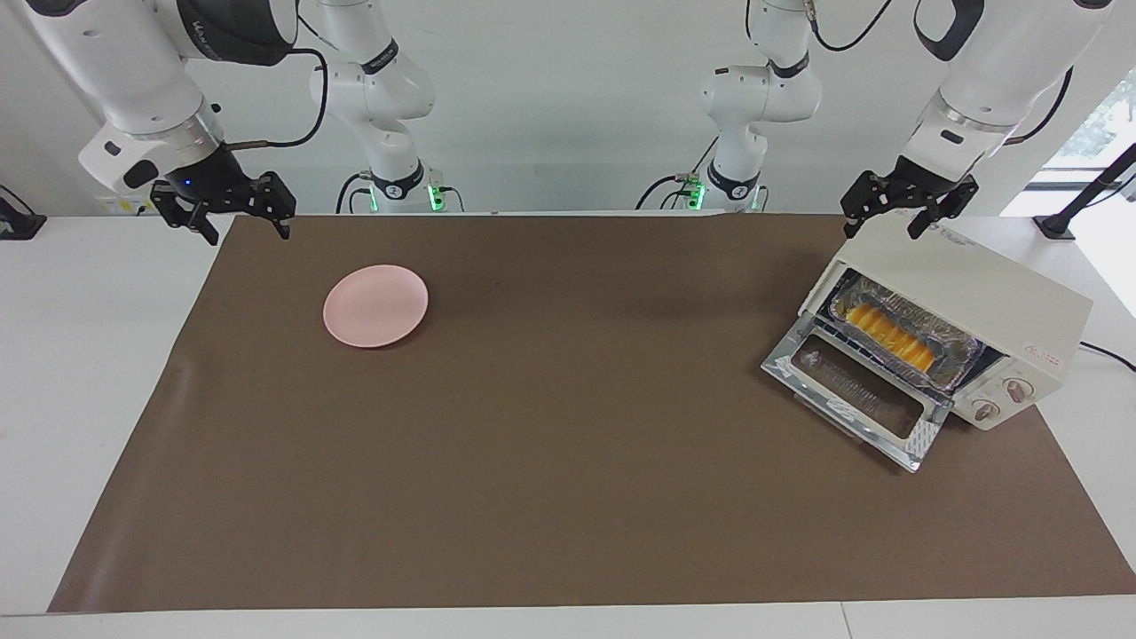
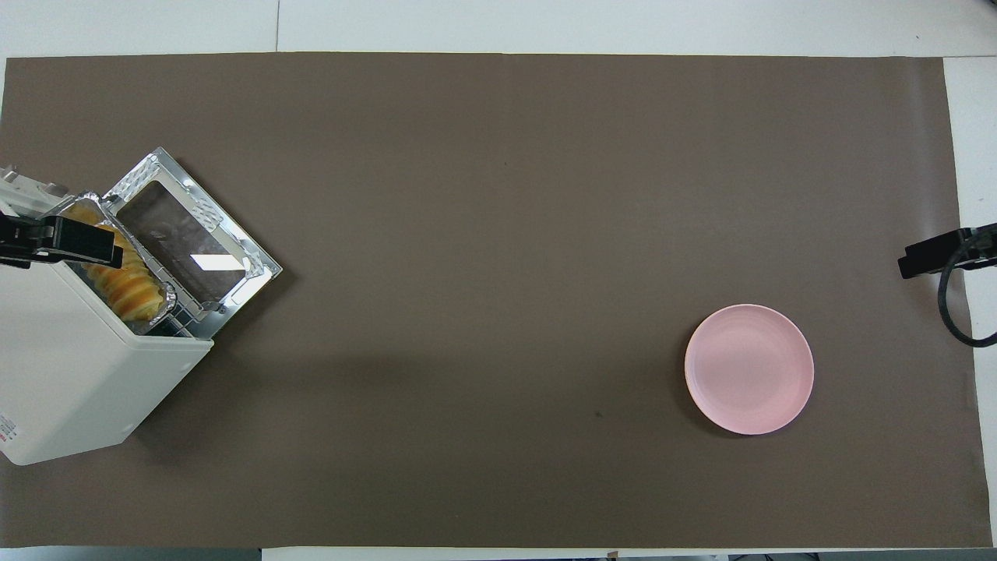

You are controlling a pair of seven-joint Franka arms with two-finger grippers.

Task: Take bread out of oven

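The cream-white oven (image 1: 967, 293) stands at the left arm's end of the table with its glass door (image 1: 856, 395) folded down open. The yellow-orange bread (image 1: 892, 335) lies in a silver foil tray (image 1: 963, 357) on the rack, at the oven's mouth. My left gripper (image 1: 883, 229) is open and empty in the air over the oven's open front, by the bread. My right gripper (image 1: 248, 232) is open and empty over the middle of the mat's edge at the right arm's end. The oven (image 2: 78, 366), bread (image 2: 128, 288) and left gripper (image 2: 86, 241) also show in the overhead view.
A round pink plate (image 1: 375, 305) lies on the brown mat (image 1: 568, 444) toward the right arm's end; it also shows in the overhead view (image 2: 749, 368). The oven's two knobs (image 1: 1003, 399) sit beside the door. The right gripper's tip (image 2: 931, 259) shows at the mat's edge.
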